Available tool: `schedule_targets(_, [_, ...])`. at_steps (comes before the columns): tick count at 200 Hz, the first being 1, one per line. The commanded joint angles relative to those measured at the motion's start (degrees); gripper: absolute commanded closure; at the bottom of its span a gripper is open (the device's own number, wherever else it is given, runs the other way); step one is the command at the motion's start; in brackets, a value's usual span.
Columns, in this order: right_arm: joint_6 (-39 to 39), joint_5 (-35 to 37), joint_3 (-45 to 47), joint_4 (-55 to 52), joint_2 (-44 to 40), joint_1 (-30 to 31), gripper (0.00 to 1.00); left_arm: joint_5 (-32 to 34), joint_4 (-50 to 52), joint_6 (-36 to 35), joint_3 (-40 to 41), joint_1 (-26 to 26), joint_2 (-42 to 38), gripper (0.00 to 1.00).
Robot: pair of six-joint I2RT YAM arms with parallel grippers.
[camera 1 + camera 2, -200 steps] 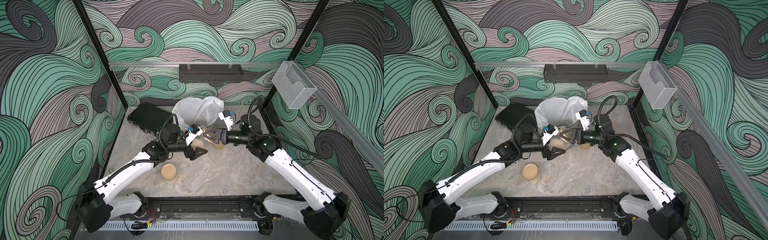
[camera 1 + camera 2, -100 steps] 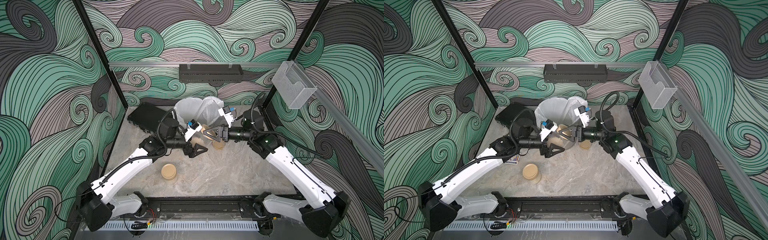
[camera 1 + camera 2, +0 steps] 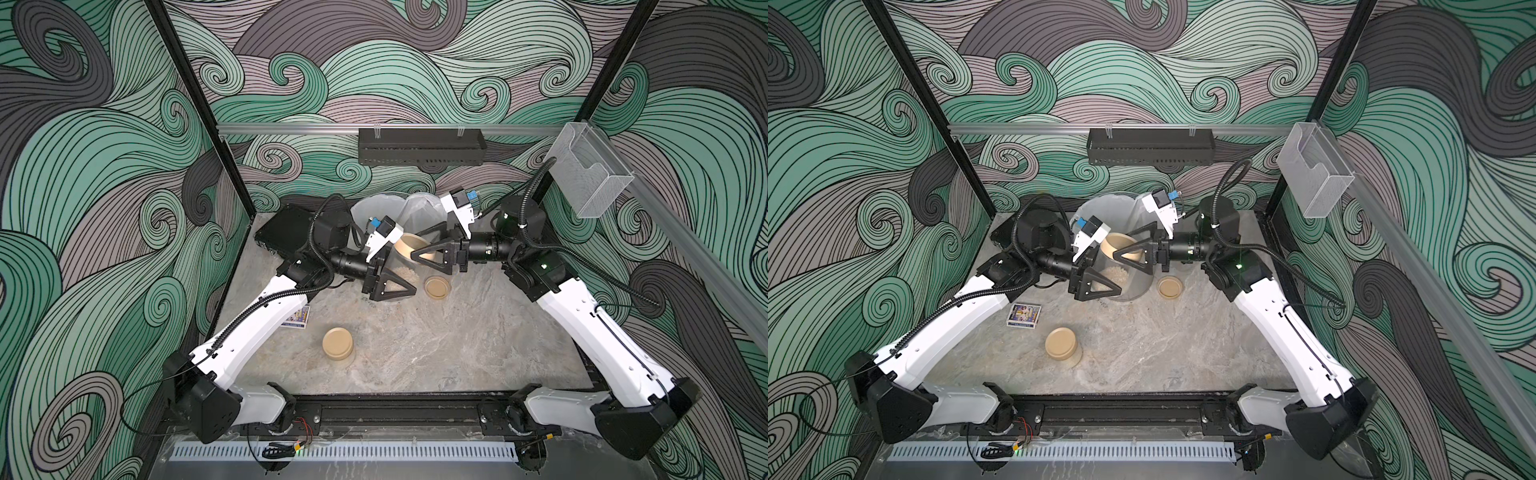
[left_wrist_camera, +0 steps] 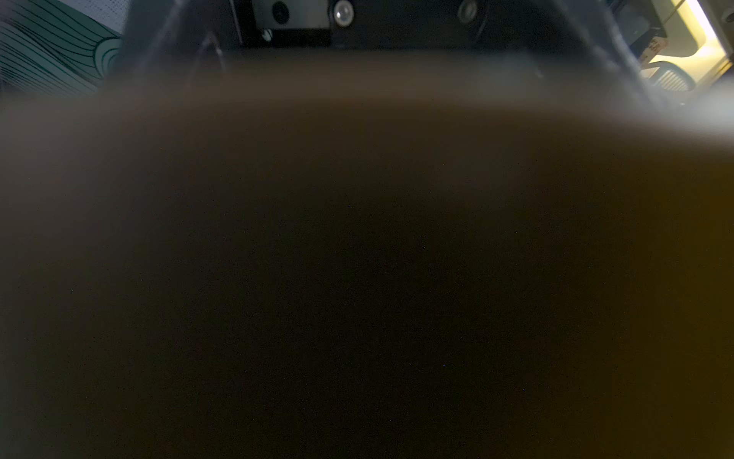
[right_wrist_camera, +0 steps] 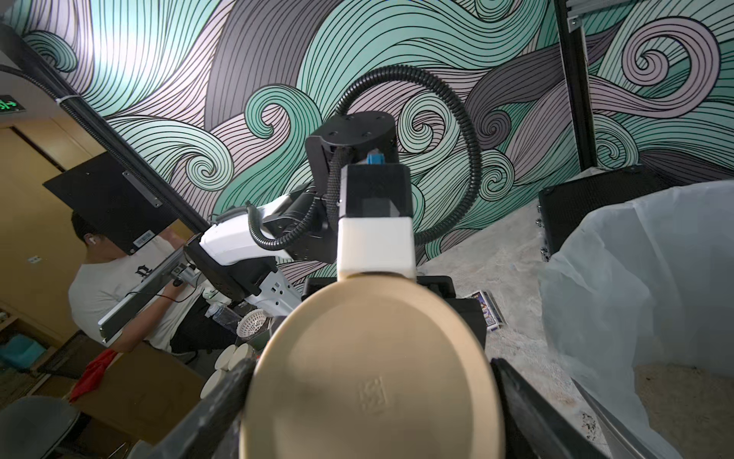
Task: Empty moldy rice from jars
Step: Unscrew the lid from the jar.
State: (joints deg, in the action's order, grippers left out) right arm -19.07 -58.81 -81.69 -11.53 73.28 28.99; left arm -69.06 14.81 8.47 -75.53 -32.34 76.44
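Observation:
A clear jar (image 3: 1125,274) hangs tilted in the air just in front of the bin, with moldy rice (image 3: 1113,274) showing pale through its wall. My left gripper (image 3: 1113,274) is shut on its body. That jar fills the left wrist view with a dark blur. My right gripper (image 3: 1121,245) is shut on this jar's tan lid (image 5: 369,357), one black finger on each side of the rim. A second jar (image 3: 337,343) stands lidded on the table nearer the front. A loose tan lid (image 3: 436,286) lies under my right gripper (image 3: 415,245).
The bin with its white liner (image 3: 415,212) stands at the back middle; pale grains lie inside it (image 5: 675,397). A black box (image 3: 284,232) sits at the back left. A small card box (image 3: 1023,316) lies by my left arm. A few grains are scattered under the held jar.
Both grippers have risen and moved back toward the bin with the jar between them. The left arm has lifted back and uncovered the card box.

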Motion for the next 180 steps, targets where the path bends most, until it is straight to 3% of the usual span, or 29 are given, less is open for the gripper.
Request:
schedule_targets(1, [3.94, -7.60, -1.50, -1.26, 2.70, 1.52, 0.30, -7.70, -5.71, 2.37, -4.87, -0.27, -0.32, 0.83])
schedule_targets(60, [3.69, -11.51, -3.65, -0.60, 4.94, 0.29, 0.29, -7.97, -0.76, -2.43, -5.27, 0.06, -1.37, 0.81])
schedule_targets(96, [3.69, -9.51, -2.92, -1.00, 4.47, -0.75, 0.19, -3.47, 0.04, -4.60, -3.93, 0.26, -2.81, 0.80])
schedule_targets(180, [3.60, -5.12, -1.06, -2.52, 3.38, -2.88, 0.10, 1.26, -0.60, -5.02, -1.29, 0.69, -5.38, 0.81])
